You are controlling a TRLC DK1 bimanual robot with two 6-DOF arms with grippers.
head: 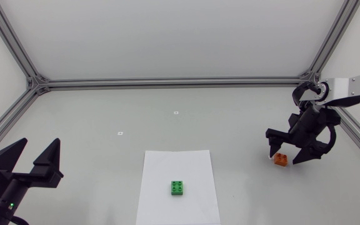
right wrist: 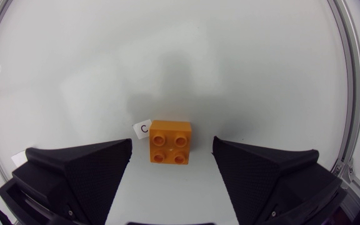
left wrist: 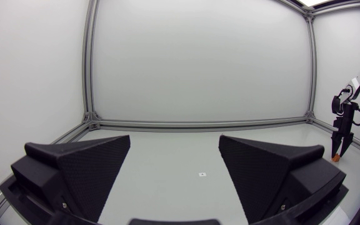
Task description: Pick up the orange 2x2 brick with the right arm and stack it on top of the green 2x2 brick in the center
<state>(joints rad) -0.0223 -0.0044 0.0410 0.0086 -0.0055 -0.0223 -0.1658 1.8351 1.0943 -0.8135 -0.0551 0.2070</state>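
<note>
Straddling orange brick (right wrist: pixel 170 142) with released right gripper (head: pixel 284 156), 3 o'clock of green brick (head: pixel 178 187). Parked at 9 o'clock with left gripper (head: pixel 40 142) released.

Table (head: pixel 92 112): matte pale grey-white top, evenly lit; back wall panel (head: pixel 167 37): plain white, unmarked; side wall panel (left wrist: pixel 30 75): white likewise; frame rails (head: pixel 167 81): silver aluminium extrusion along the table's far edge and both sides, meeting at a corner joint (head: pixel 37 83); sheet of paper (head: pixel 167 165): white, flat, near the front middle; small white tag (head: pixel 175 112) beyond the sheet; second tag (head: pixel 120 132) apart from it, nearer the front.
</note>
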